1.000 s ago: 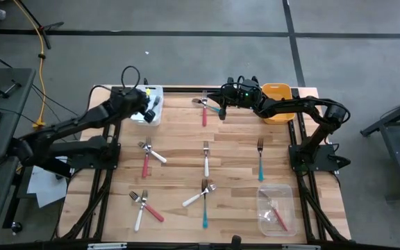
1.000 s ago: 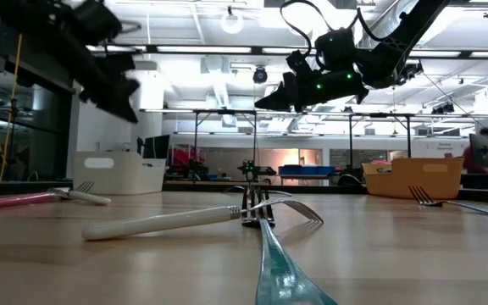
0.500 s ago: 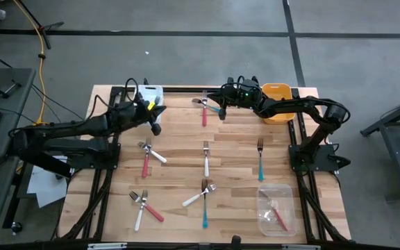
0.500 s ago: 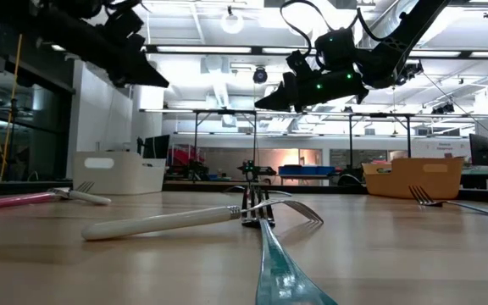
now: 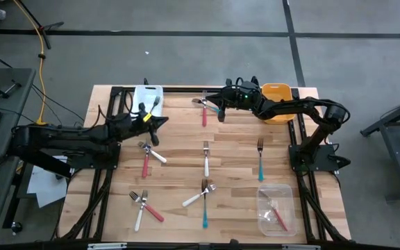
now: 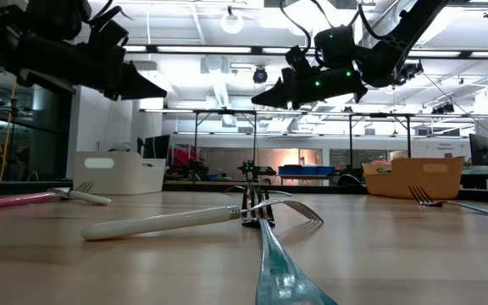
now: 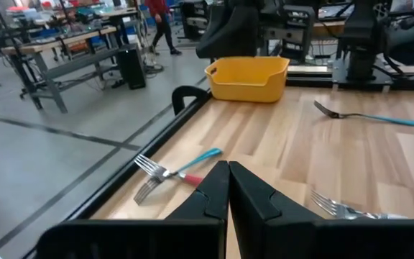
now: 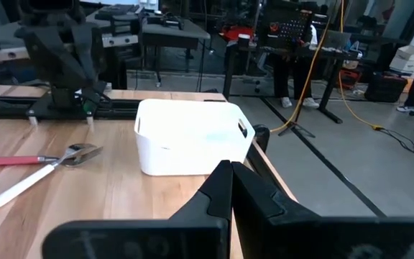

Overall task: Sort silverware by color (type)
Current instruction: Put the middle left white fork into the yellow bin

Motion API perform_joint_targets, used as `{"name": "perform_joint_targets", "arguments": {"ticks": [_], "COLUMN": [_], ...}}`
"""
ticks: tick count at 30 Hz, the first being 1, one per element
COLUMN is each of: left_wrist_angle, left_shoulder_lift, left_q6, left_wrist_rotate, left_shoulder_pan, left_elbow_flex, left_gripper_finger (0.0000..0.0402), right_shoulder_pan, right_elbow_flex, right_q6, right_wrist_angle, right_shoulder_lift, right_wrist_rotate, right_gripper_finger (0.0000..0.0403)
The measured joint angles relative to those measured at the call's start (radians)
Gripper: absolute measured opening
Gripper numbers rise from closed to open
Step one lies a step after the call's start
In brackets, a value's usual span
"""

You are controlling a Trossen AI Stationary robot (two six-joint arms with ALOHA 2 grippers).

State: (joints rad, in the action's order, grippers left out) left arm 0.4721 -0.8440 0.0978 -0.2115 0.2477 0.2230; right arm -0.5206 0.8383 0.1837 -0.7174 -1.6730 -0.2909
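Forks with red, teal or white handles lie scattered on the wooden table (image 5: 242,173): a red and white pair (image 5: 148,154), a white one (image 5: 205,160), a teal one (image 5: 260,161), a white and teal pair (image 5: 201,198), a white and red pair (image 5: 143,206). A red and teal pair (image 5: 207,107) lies by the far edge. My left gripper (image 5: 161,121) hovers shut and level above the table, just near of the white bin (image 5: 146,96). My right gripper (image 5: 212,105) hangs shut and level over the far pair. Neither holds anything.
A fork shows in the white bin at the far left. An orange bin (image 5: 277,94) stands at the far right. A clear bin (image 5: 276,210) near the front right holds a red fork. Bare wood lies at the table's middle right.
My left gripper has left the white bin, swinging toward the table's near side and middle and rising a little. It has tipped up from pointing down into the bin to pointing level. My right gripper has kept still.
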Motion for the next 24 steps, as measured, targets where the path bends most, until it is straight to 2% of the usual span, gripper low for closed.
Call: {"name": "perform_joint_targets", "arguments": {"ticks": [8, 12, 15, 20, 24], "left_wrist_angle": [0.0, 0.0, -0.001, -0.002, -0.003], "left_shoulder_lift": [0.0, 0.0, 0.0, 0.0, 0.0], "left_q6": [0.007, 0.01, 0.009, 0.011, 0.011], "left_wrist_rotate": [0.0, 0.0, 0.0, 0.0, 0.0], "left_shoulder_pan": [-0.021, -0.021, -0.021, -0.021, -0.021], "left_elbow_flex": [0.0, 0.0, 0.0, 0.0, 0.0], "left_gripper_finger": [0.0001, 0.0001, 0.0001, 0.0001, 0.0001], "right_shoulder_pan": [0.012, 0.031, 0.045, 0.084, 0.105], "right_elbow_flex": [0.0, 0.002, 0.059, 0.201, 0.242], "right_q6": [-0.039, -0.074, -0.072, -0.072, -0.073], "right_wrist_angle": [-0.003, 0.037, 0.221, 0.6, 0.719], "right_shoulder_lift": [0.0, 0.0, -0.001, -0.001, -0.001], "right_wrist_rotate": [0.003, 0.065, 0.11, 0.298, 0.358], "right_gripper_finger": [0.0003, 0.002, 0.0039, 0.0074, 0.0103]}}
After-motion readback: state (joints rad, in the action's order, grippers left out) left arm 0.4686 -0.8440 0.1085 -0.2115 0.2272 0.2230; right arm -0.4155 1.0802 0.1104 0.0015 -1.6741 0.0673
